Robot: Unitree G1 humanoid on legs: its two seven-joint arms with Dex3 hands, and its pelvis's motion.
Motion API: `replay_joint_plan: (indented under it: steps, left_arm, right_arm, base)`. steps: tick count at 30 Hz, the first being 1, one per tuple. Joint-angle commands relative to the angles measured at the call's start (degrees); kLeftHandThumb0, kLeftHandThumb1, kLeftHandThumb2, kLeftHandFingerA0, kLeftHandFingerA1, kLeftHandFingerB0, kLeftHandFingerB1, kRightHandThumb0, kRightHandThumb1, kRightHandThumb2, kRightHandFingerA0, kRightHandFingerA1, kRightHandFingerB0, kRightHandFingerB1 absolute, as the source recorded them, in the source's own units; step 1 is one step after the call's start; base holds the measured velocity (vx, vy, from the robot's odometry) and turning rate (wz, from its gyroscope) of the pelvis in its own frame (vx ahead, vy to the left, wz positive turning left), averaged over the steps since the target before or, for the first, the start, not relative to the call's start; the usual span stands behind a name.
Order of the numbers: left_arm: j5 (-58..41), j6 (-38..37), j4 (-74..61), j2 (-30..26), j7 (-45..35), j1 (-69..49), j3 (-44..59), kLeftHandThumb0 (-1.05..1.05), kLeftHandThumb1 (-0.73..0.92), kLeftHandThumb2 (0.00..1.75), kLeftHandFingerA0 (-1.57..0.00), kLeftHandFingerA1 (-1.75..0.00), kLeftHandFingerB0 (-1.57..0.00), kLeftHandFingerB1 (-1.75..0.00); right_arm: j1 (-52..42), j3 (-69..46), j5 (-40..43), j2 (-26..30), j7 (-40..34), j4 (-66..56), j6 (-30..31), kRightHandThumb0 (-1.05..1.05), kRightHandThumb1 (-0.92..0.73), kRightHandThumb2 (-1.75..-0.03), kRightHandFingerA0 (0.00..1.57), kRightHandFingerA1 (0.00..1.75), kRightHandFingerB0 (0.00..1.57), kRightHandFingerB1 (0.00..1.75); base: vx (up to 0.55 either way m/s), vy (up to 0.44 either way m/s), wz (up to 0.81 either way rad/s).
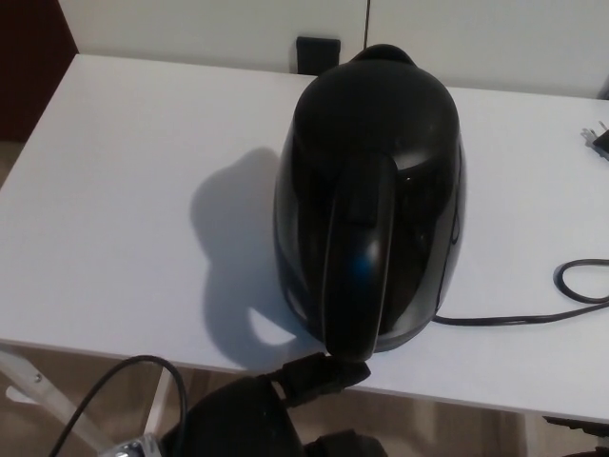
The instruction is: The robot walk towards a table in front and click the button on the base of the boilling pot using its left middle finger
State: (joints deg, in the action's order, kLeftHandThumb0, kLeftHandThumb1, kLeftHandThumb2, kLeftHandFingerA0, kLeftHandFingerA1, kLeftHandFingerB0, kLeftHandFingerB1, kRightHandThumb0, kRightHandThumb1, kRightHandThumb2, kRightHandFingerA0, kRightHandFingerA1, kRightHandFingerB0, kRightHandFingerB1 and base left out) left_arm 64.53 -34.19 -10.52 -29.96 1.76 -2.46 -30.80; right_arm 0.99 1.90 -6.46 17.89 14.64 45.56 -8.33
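head view: a glossy black boiling pot [369,200] is being touched at its base by the left hand [276,409], one finger [322,374] extended.

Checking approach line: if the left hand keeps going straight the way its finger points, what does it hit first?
Likely the bottom of the kettle's handle, at the kettle base. The left hand has a finger pointing there from below the table edge. Depth is unclear.
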Motion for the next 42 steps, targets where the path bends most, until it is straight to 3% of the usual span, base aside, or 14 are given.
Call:
replay_joint_plan:
  steps: [1,2,4,5,11,14,22,23,24,27,28,31,32,42]
  left_arm:
    - [1.18,1.24,0.55,-0.72,0.09,0.28,-0.11,-0.85,0.82,0.66,-0.35,-0.32,-0.31,-0.32]
    - [1.75,1.43,1.31,-0.51,0.04,0.29,-0.66,-0.86,0.83,0.66,-0.35,-0.32,-0.3,-0.31]
    - [2.28,1.68,1.81,-0.38,-0.24,0.4,-1.11,-0.86,0.83,0.66,-0.35,-0.31,-0.3,-0.31]
    - [1.84,1.7,2.45,-0.14,-0.78,0.74,-1.38,-0.86,0.83,0.66,-0.35,-0.31,-0.31,-0.31]
    - [1.32,2.87,3.16,0.32,-5.0,2.58,-2.76,-0.88,0.87,0.65,-0.38,-0.31,-0.26,-0.3]
    - [-0.02,2.99,4.46,0.98,-4.97,2.95,-3.11,-0.88,0.85,0.67,-0.42,-0.33,-0.28,-0.32]
    - [-1.25,3.04,5.67,1.38,-5.63,3.1,-3.47,-0.88,0.85,0.66,-0.45,-0.34,-0.27,-0.31]
    - [-1.01,3.0,6.04,1.42,-5.35,3.25,-3.57,-0.88,0.84,0.66,-0.46,-0.35,-0.27,-0.31]
    - [-0.67,2.91,6.26,1.38,-4.91,3.29,-3.66,-0.88,0.85,0.67,-0.47,-0.35,-0.27,-0.31]
    - [-0.03,2.75,6.28,1.1,-4.23,3.31,-3.84,-0.88,0.86,0.67,-0.48,-0.35,-0.26,-0.31]
    - [0.11,2.68,6.18,0.95,-4.04,3.29,-3.88,-0.88,0.86,0.67,-0.48,-0.35,-0.25,-0.31]
    - [-0.86,3.26,3.81,0.64,-5.7,2.26,-3.34,-0.88,0.84,0.66,-0.46,-0.34,-0.26,-0.31]
    - [-1.49,2.63,3.36,0.48,-4.82,2.03,-3.09,-0.88,0.83,0.66,-0.47,-0.35,-0.29,-0.31]
    - [-3.09,-2.09,-2.58,-2.11,2.1,-0.38,-0.56,-0.91,0.82,0.64,-0.36,-0.31,-0.23,-0.31]
  right_arm:
    - [0.08,-0.16,0.29,0.59,0.55,-0.11,0.3,-0.29,-0.57,-0.57,0.58,0.44,0.42,0.38]
    - [0.04,-0.09,0.19,0.7,0.65,0.13,0.27,-0.4,-0.46,-0.72,0.52,0.53,0.38,0.47]
    - [-0.03,-0.11,0.28,0.78,0.98,0.21,0.23,-0.4,-0.46,-0.72,0.51,0.53,0.37,0.46]
    - [-0.13,0.13,0.03,0.99,1.21,-0.24,0.36,-0.31,-0.57,-0.57,0.56,0.43,0.41,0.37]
    - [0.16,0.12,0.14,0.92,1.52,-0.51,0.59,-0.31,-0.57,-0.57,0.54,0.42,0.4,0.37]
    - [0.36,0.22,0.09,0.9,1.8,-0.78,1.28,-0.39,-0.49,-0.7,0.47,0.5,0.36,0.45]
    - [0.5,0.08,0.15,0.85,2.12,-1.13,1.67,-0.31,-0.57,-0.57,0.55,0.43,0.42,0.37]
    - [0.59,0.15,-0.03,0.95,2.0,-1.14,1.88,-0.39,-0.48,-0.7,0.49,0.5,0.38,0.45]
    - [0.61,0.21,-0.15,1.02,1.98,-1.18,1.98,-0.32,-0.57,-0.57,0.55,0.43,0.41,0.37]
    - [0.41,0.25,-0.07,1.1,2.36,-1.62,2.03,-0.31,-0.57,-0.57,0.54,0.43,0.41,0.37]
    - [0.42,0.19,0.02,1.05,2.4,-1.57,2.03,-0.38,-0.48,-0.7,0.49,0.51,0.38,0.45]
    - [0.66,0.24,-0.18,0.93,2.1,-1.31,2.44,-0.39,-0.48,-0.7,0.49,0.5,0.38,0.45]
    - [0.79,0.47,-0.52,0.98,1.95,-1.13,2.34,-0.32,-0.57,-0.57,0.53,0.42,0.41,0.37]
    - [1.36,1.01,-1.27,1.37,1.38,1.14,0.4,-0.34,-0.57,-0.58,0.53,0.42,0.43,0.37]
  base:
    - [0.0,0.0,0.0]
    - [0.0,0.0,0.0]
    - [0.0,0.0,0.0]
    - [0.0,0.0,0.0]
    - [0.0,0.0,0.0]
    - [0.0,0.0,0.0]
    - [0.0,0.0,0.0]
    - [0.0,0.0,0.0]
    - [0.0,0.0,0.0]
    - [0.0,0.0,0.0]
    - [0.0,0.0,0.0]
    - [0.0,0.0,0.0]
    - [0.0,0.0,0.0]
    - [0.0,0.0,0.0]
